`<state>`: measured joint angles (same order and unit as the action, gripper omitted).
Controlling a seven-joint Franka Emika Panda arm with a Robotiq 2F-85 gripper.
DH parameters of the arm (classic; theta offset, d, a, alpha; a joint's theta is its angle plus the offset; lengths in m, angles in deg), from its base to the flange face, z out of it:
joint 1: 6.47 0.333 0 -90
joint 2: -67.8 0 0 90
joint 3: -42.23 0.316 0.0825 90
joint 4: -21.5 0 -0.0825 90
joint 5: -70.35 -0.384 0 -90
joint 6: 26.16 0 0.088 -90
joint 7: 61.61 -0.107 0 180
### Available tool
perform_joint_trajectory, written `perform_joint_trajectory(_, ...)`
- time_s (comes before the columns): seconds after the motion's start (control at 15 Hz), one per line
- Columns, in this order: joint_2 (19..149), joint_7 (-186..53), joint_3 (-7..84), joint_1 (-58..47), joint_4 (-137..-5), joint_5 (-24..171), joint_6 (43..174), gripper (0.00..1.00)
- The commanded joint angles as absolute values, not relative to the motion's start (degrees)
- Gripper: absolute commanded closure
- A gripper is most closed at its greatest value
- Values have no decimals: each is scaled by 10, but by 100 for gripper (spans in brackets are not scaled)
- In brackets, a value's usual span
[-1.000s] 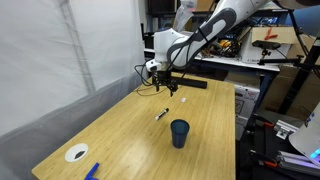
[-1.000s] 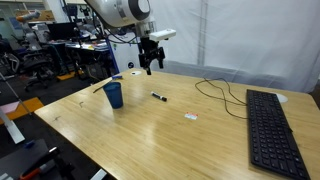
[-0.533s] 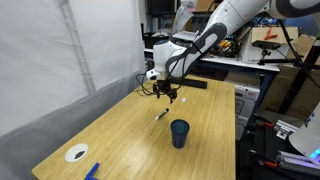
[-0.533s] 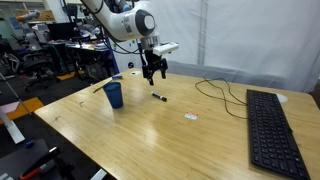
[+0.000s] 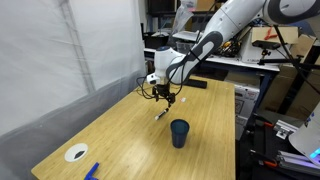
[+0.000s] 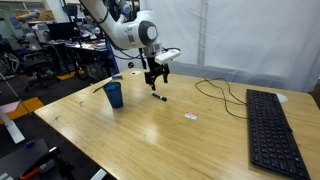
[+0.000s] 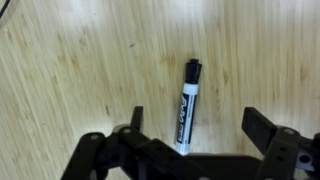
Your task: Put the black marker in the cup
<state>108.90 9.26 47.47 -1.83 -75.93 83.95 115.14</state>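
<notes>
The black marker [image 7: 187, 106] lies flat on the wooden table, seen from above in the wrist view, between my two open fingers. It also shows in both exterior views [image 5: 161, 114] [image 6: 159, 97]. My gripper [image 5: 166, 98] [image 6: 154, 84] [image 7: 196, 125] is open and hangs just above the marker, not touching it. The dark blue cup [image 5: 179, 133] [image 6: 114, 94] stands upright on the table, a short way from the marker, and is not in the wrist view.
A long black keyboard [image 6: 271, 130] lies at one end of the table with a cable [image 6: 222, 92] beside it. A white round disc [image 5: 77, 153] and a blue object [image 5: 91, 171] lie near the table's other end. A small white scrap [image 6: 191, 117] lies mid-table.
My gripper has moved down to just over the marker. The marker and the cup have not moved.
</notes>
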Motion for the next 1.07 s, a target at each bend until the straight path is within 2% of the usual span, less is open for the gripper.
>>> perform_joint_trajectory(0.0,1091,88,483,-25,-758,847,1149,0)
perform_joint_trajectory(0.53,1107,94,488,-34,-747,838,1141,0)
perform_joint_trajectory(1.0,1137,94,489,-54,-735,838,1184,0)
